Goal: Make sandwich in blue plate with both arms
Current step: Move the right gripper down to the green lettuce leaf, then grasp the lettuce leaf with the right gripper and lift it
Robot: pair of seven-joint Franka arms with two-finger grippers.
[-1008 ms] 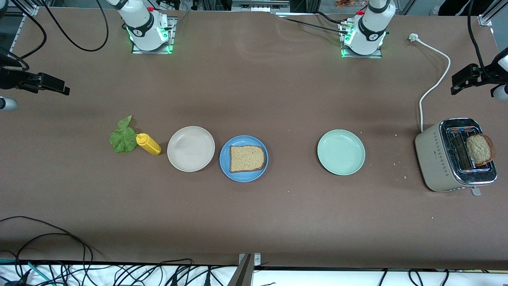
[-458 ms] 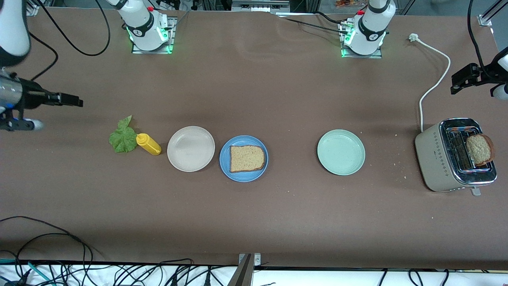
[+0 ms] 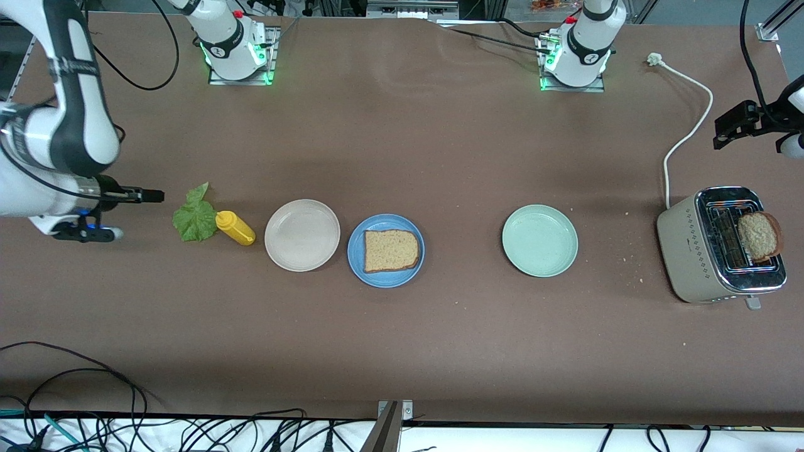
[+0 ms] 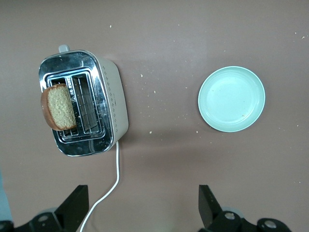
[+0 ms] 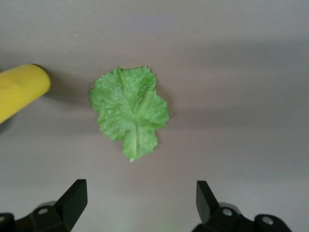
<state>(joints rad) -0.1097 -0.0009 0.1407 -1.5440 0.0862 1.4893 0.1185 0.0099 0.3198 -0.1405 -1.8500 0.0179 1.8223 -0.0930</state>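
Observation:
The blue plate [image 3: 384,280] sits mid-table with one brown bread slice [image 3: 391,250] on it. A second bread slice [image 3: 759,236] stands in the toaster [image 3: 694,248] at the left arm's end; it also shows in the left wrist view [image 4: 58,107]. The green lettuce leaf [image 3: 195,217] lies flat toward the right arm's end, and shows in the right wrist view [image 5: 129,110]. My right gripper [image 3: 156,196] is open and empty above the table, just beside the lettuce [image 5: 139,200]. My left gripper [image 3: 723,133] is open and empty, high over the toaster's cable [image 4: 142,205].
A yellow bottle [image 3: 235,228] lies near the lettuce, between it and a beige plate [image 3: 302,235]. A pale green plate [image 3: 539,240] sits between the blue plate and the toaster. A white cable [image 3: 688,129] runs from the toaster toward the table's far edge. Crumbs lie near the toaster.
My right arm has swung in from the table's end and brought its gripper close to the lettuce. The left arm has barely moved. Nothing on the table has shifted.

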